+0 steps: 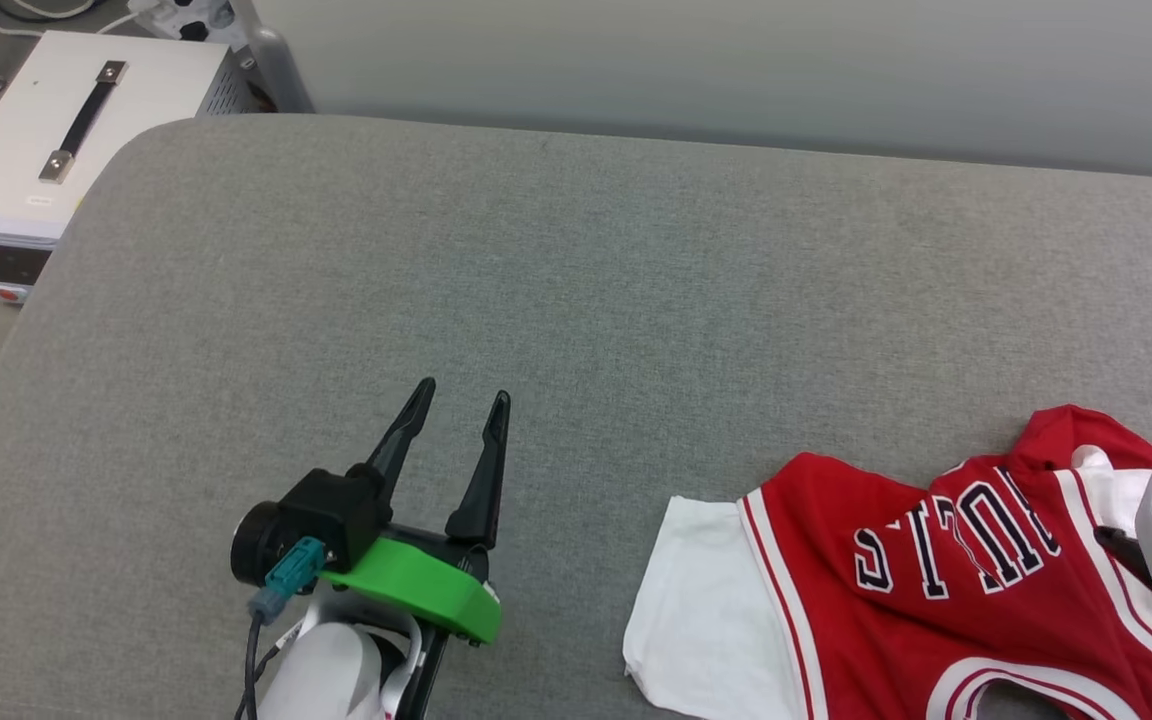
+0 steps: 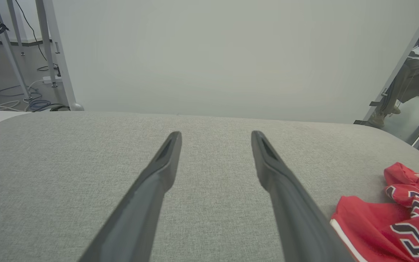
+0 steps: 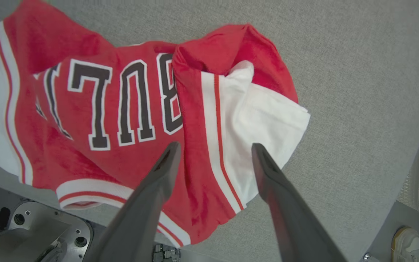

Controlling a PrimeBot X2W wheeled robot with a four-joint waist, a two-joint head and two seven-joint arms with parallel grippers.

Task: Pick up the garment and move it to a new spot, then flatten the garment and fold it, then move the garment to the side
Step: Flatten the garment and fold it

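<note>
The garment (image 1: 936, 560) lies crumpled at the near right edge of the tabletop (image 1: 576, 300). Its lettering is inverted, one white sleeve is bunched against the red body, and part of it overhangs the edge. The right tool (image 3: 213, 145) hangs directly above it, fingers spread wide and gripping nothing, a position that suits a fresh grasp for flattening. The left tool (image 1: 463, 392), equally wide and empty, hovers over bare tabletop, well apart from the garment.

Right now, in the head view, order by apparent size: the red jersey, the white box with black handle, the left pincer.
1. red jersey, largest, though cut by the frame edge.
2. white box and left pincer look alike; pincer is nearer the camera, so unranked.
</note>
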